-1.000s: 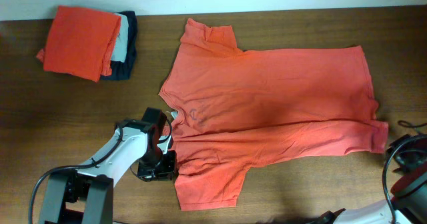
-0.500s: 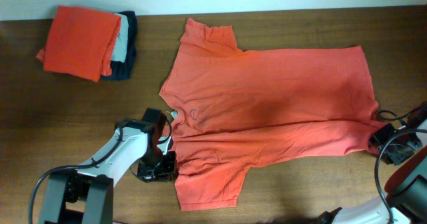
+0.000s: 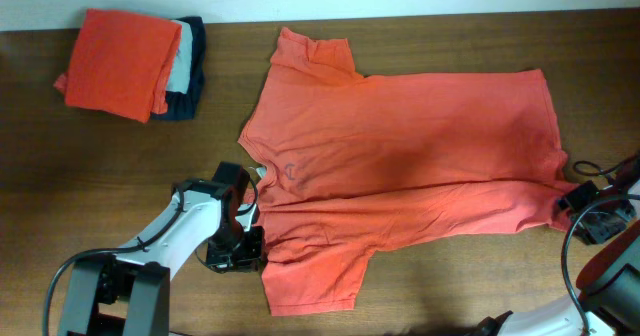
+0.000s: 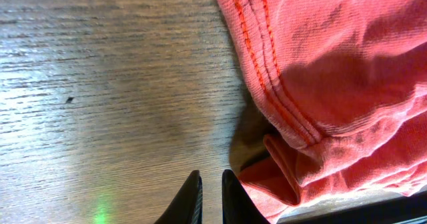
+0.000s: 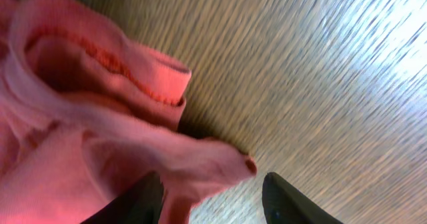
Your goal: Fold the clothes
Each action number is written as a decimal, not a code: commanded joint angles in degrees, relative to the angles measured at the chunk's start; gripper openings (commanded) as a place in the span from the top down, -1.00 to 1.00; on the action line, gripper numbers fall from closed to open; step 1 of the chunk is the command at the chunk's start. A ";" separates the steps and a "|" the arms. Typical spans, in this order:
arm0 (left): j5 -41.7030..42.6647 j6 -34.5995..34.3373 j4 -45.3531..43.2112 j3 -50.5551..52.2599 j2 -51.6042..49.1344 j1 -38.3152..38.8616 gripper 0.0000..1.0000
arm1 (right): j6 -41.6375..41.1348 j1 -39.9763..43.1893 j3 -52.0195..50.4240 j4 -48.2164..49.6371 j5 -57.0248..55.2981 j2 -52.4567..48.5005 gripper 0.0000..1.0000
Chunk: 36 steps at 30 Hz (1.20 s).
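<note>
The clothes, one coral-red T-shirt (image 3: 400,156), lie spread flat across the table, plain face up, neck to the left and hem to the right. My left gripper (image 3: 240,251) rests on the wood beside the near shoulder and sleeve. In the left wrist view its fingers (image 4: 210,174) are shut with nothing between them, and a folded edge of the shirt (image 4: 333,64) lies just to their right. My right gripper (image 3: 590,211) is at the near hem corner. Its jaws (image 5: 213,177) stand open, with a bunched fold of the shirt (image 5: 80,137) lying loosely between them.
A stack of folded garments sits at the back left: an orange one (image 3: 120,61) on top of grey and navy ones (image 3: 190,66). Bare wooden table (image 3: 100,196) surrounds the shirt. A dark cable (image 3: 585,166) loops near the right edge.
My right gripper has come in from the table's right edge to the near hem corner, and its jaws have widened. The hem corner has bunched slightly inward. The left arm has not moved.
</note>
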<state>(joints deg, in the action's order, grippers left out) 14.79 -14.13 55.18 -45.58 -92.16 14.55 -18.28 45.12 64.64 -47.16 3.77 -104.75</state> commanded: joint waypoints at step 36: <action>-0.79 0.70 4.57 -2.27 3.19 -0.09 0.53 | -1.75 5.90 -5.92 5.44 -5.73 1.09 0.92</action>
<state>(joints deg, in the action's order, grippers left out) 13.47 -14.09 58.94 -46.17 -91.98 14.55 -19.51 50.54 59.72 -42.54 -0.21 -103.81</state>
